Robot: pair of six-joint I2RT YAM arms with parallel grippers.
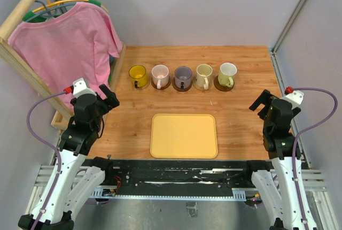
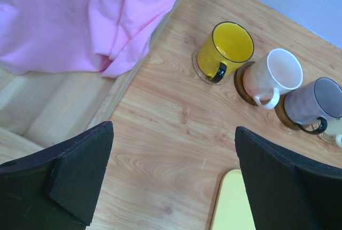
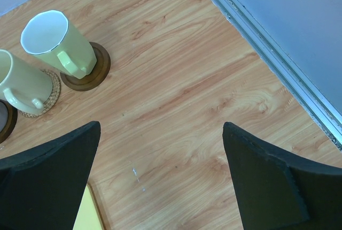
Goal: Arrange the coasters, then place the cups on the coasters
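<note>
The left pincer (image 1: 110, 96) hangs released above the left side of the tabletop (image 1: 240, 133), jaws spread wide with nothing between them. The right pincer (image 1: 260, 101) is likewise spread and grasps nothing over the right side. Between the two, near the front edge, lies the yellow tray (image 1: 184, 135). Farther back, five cups stand upright in a row, well apart from both pincers, each on its own coaster:

- the yellow cup (image 1: 138, 74) on a tan coaster (image 2: 195, 67)
- the pink cup (image 1: 160, 74) on a dark brown coaster (image 2: 239, 85)
- the purple-grey cup (image 1: 183, 75) on another brown disc
- the cream cup (image 1: 203, 74) on a woven tan coaster (image 3: 49, 107)
- the pale-green cup (image 1: 227, 73) on a brown coaster (image 3: 101, 67)

At the far left a pink shirt (image 1: 69, 43) hangs on a wooden rack (image 1: 21, 10).
</note>
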